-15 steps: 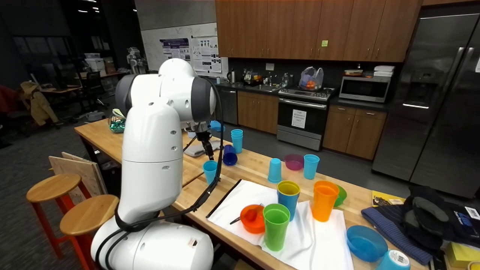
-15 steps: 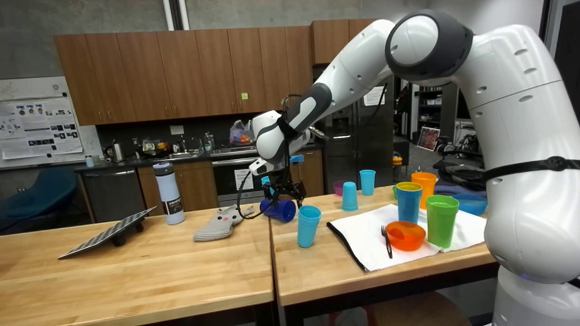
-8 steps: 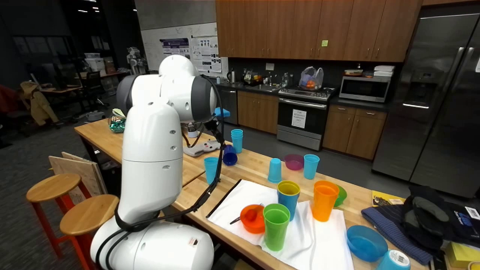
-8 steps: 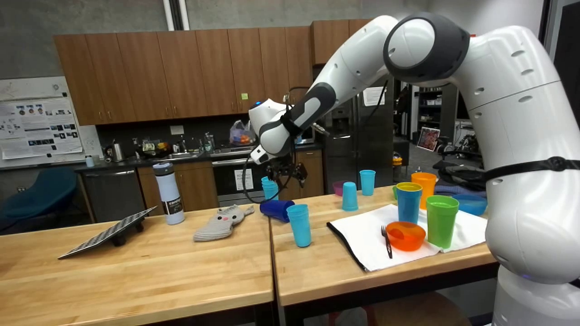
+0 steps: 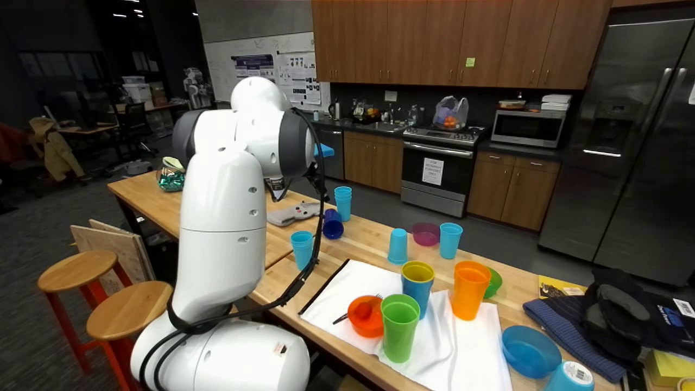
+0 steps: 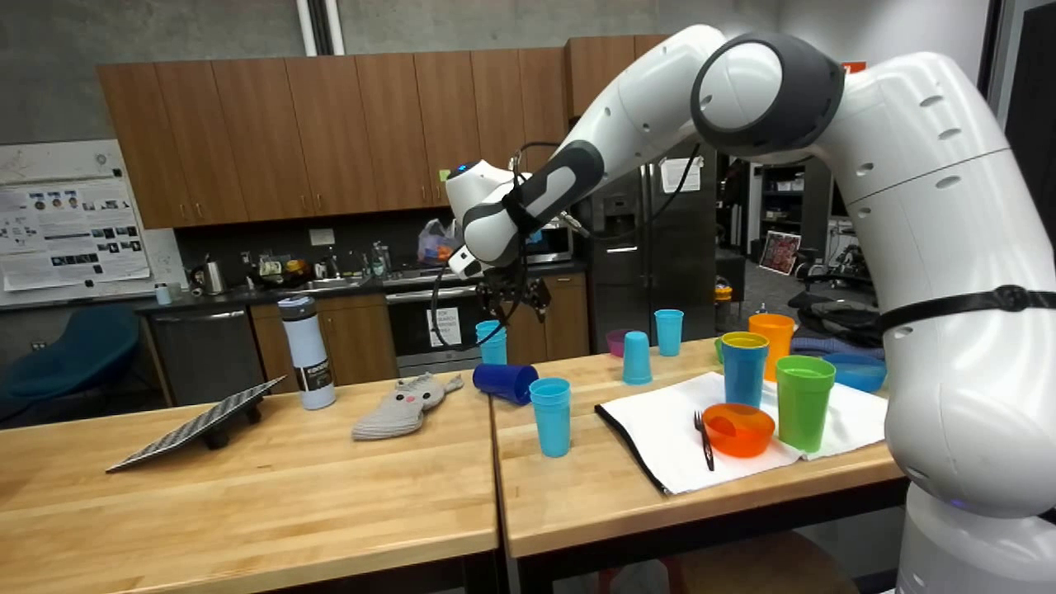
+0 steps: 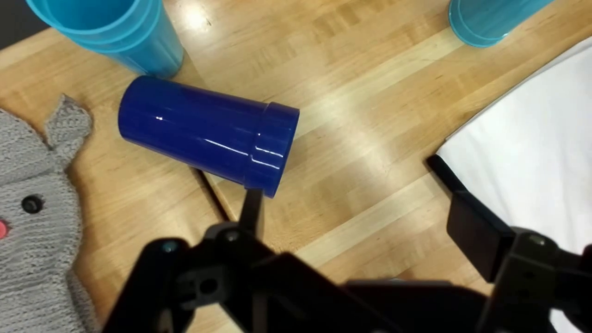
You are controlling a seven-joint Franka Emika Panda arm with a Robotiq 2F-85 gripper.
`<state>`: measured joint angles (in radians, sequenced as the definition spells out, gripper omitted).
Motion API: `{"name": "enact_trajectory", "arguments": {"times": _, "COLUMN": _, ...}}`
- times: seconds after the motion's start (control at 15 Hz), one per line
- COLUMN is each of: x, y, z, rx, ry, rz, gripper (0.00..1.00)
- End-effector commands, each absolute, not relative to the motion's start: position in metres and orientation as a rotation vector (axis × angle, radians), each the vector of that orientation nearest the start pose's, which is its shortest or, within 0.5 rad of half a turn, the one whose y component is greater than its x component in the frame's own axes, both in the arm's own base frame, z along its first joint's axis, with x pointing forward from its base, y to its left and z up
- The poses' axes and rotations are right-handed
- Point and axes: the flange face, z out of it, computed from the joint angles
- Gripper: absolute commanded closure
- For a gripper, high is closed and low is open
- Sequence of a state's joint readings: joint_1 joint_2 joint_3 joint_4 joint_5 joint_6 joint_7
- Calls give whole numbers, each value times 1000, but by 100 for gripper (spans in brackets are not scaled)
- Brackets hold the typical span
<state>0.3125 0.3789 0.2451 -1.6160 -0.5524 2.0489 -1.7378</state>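
Room: kitchen workspace, wooden cabinets [image 6: 346, 132] and stove [image 5: 456, 182] along the far side
Surface: wooden table [image 6: 330, 503], two tops meeting at a seam [image 6: 497, 470]
Item: gripper [image 7: 358, 208], well above the table, fingers spread wide with nothing between them, touching no object
Item: dark blue cup [image 7: 199, 132], on its side across the seam, mouth to the right, lower than the gripper and apart from it, though one fingertip overlaps its rim in the wrist view; judged one of the nearest things
Item: light-blue cup [image 6: 551, 421], upright, near and right of the dark blue cup; single or nested, cannot tell
Item: cup stack [image 7: 148, 51], light blue, upright, just beside the dark blue cup on the far side; contact cannot be told
Item: grey knitted toy [image 7: 37, 259], lying flat, left of the dark blue cup
Item: white cloth [image 7: 532, 143], on the right, bearing an orange bowl [image 6: 738, 441], a dark fork [image 6: 709, 454] and a green cup [image 6: 804, 404]
Item: flask [image 6: 308, 351], pale, upright, farther left
Step in hand, as judged: an empty-handed hover over the cups; approach or departure, cannot tell
Next move, as judged: calls for height to pass the upright rims; for any grip on the dark blue cup, fingers turned across its barrel and a slow descent, as it may roll
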Motion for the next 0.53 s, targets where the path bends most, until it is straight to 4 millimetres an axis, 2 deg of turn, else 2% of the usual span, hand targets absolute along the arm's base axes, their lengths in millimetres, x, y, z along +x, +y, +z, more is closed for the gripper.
{"name": "enact_trajectory", "arguments": {"times": 0.0, "x": 597, "y": 316, "z": 423, "rx": 849, "ry": 2620, "rz": -239, "gripper": 0}}
{"name": "enact_trajectory", "arguments": {"times": 0.07, "x": 597, "y": 316, "z": 423, "rx": 848, "ry": 2620, "rz": -239, "gripper": 0}}
{"name": "enact_trajectory", "arguments": {"times": 0.13, "x": 587, "y": 303, "z": 425, "rx": 836, "ry": 2609, "rz": -242, "gripper": 0}}
{"name": "enact_trajectory", "arguments": {"times": 0.2, "x": 586, "y": 302, "z": 422, "rx": 821, "ry": 2607, "rz": -234, "gripper": 0}}
{"name": "enact_trajectory", "arguments": {"times": 0.47, "x": 587, "y": 304, "z": 394, "rx": 829, "ry": 2649, "rz": -143, "gripper": 0}}
